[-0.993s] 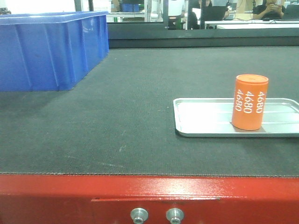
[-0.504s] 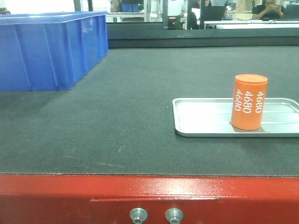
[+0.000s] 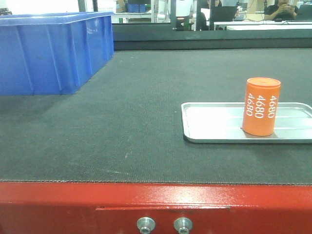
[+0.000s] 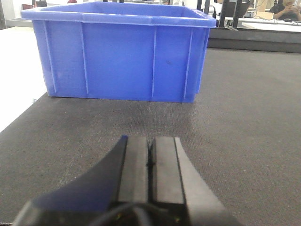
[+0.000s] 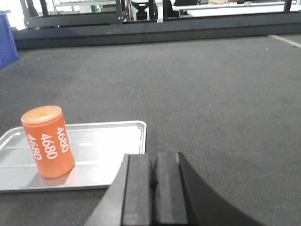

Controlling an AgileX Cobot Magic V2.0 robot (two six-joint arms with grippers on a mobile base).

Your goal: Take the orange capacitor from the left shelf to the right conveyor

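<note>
capacitor upright on tray, both grippers closed and empty

front view: the orange capacitor [image 3: 261,107] stands upright on a shallow silver tray [image 3: 214,124], toward the tray's right half. white "4680" lettering runs down its side. the tray lies flat on the dark grey belt of the right conveyor [image 3: 136,112], on the right side of the frame. the conveyor's red front edge [image 3: 73,204] crosses the bottom of the view, with two silver bolts [image 3: 164,225] side by side near its middle. a blue bin [image 3: 48,51] sits on the belt at far left, well apart from the tray. neither arm appears in this view.

left wrist view: the left gripper [image 4: 150,162] has its two dark pads pressed together, only a thin seam between them, nothing held. it hangs low over the belt [image 4: 244,122], pointing at the blue bin [image 4: 120,56], which fills the upper frame; bin and gripper are apart.

right wrist view: the right gripper [image 5: 153,188] is also pressed closed, pads nearly meeting, empty. the capacitor [image 5: 48,141] stands on the tray [image 5: 108,146] to the left of the gripper, not touching it. the tray's right edge sits just ahead of the fingertips. open belt [image 5: 225,103] stretches beyond.
</note>
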